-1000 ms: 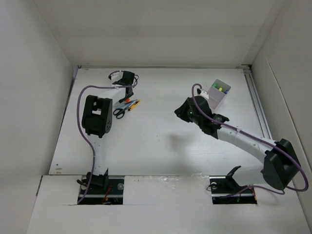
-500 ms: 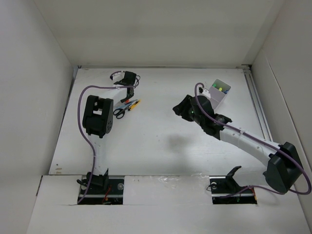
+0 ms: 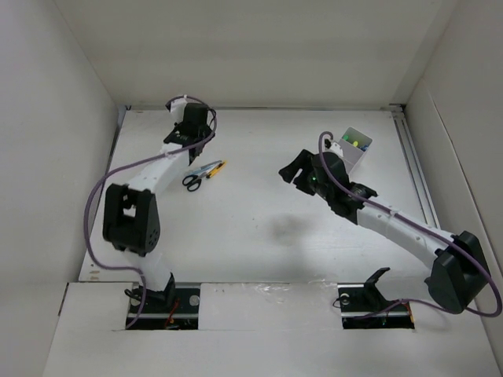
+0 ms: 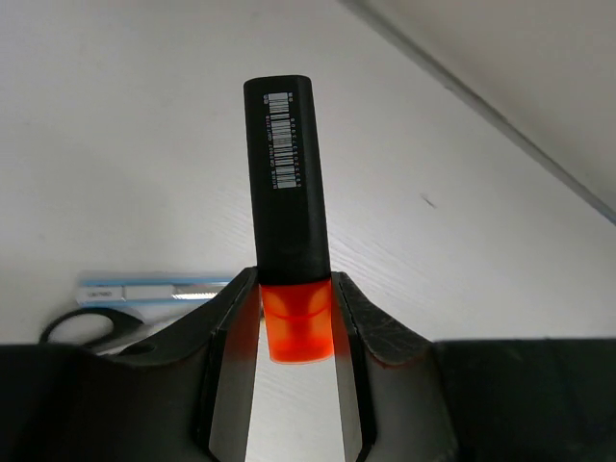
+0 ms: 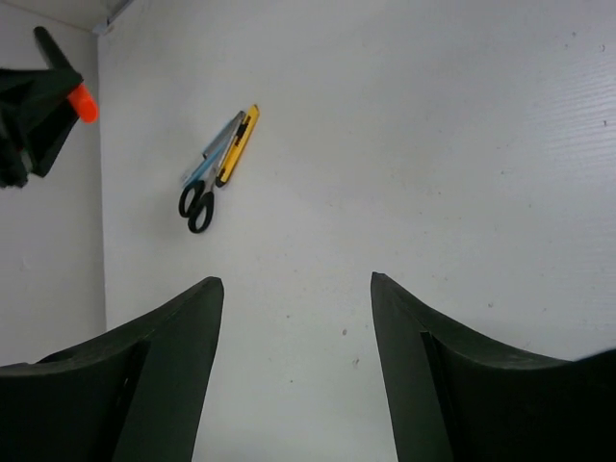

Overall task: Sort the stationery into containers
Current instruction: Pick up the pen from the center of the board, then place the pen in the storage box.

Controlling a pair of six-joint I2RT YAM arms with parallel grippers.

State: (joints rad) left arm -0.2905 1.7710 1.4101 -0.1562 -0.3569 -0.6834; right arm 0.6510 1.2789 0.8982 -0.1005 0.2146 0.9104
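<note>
My left gripper (image 3: 191, 126) is shut on the orange-and-black marker (image 4: 284, 173), gripping its orange end and holding it above the table at the far left. The black-handled scissors (image 3: 191, 182), the bluish pen (image 3: 203, 169) and the yellow utility knife (image 3: 217, 166) lie together on the table just in front of it; the right wrist view shows the scissors (image 5: 197, 204) and the yellow utility knife (image 5: 239, 144). My right gripper (image 3: 292, 169) is open and empty over the middle of the table, left of the white box (image 3: 357, 155). Green and yellow tips show inside the box.
White walls enclose the table on the left, back and right. A rail (image 3: 416, 173) runs along the right edge beside the box. Purple cables hang along both arms.
My left gripper has risen and swung toward the back left with the marker in it, off the pile. My right gripper has edged a little to the back right.
</note>
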